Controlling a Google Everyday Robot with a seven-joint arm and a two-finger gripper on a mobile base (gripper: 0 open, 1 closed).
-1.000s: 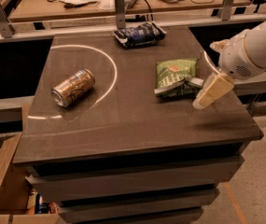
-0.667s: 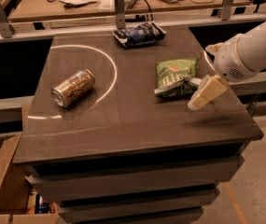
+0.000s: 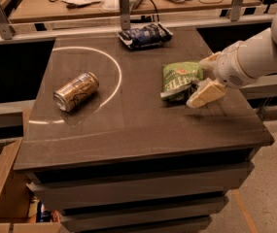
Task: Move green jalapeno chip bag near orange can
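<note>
The gripper [image 3: 204, 76], spread open, sits at 3 o'clock of the green jalapeno chip bag [image 3: 178, 77]; the orange can [image 3: 76, 91] lies at its 9 o'clock, well apart.

No wording on the counter [image 3: 143, 130] can be read. The green jalapeno chip bag [image 3: 179, 76], lying right at the tool [image 3: 198, 81] near the counter's right edge, carries white lettering and a small red logo, both illegible. Pale markings on the orange can [image 3: 76, 91], well left of the tool, and light print on the dark blue chip bag [image 3: 144, 35], beyond it, are also unreadable.
</note>
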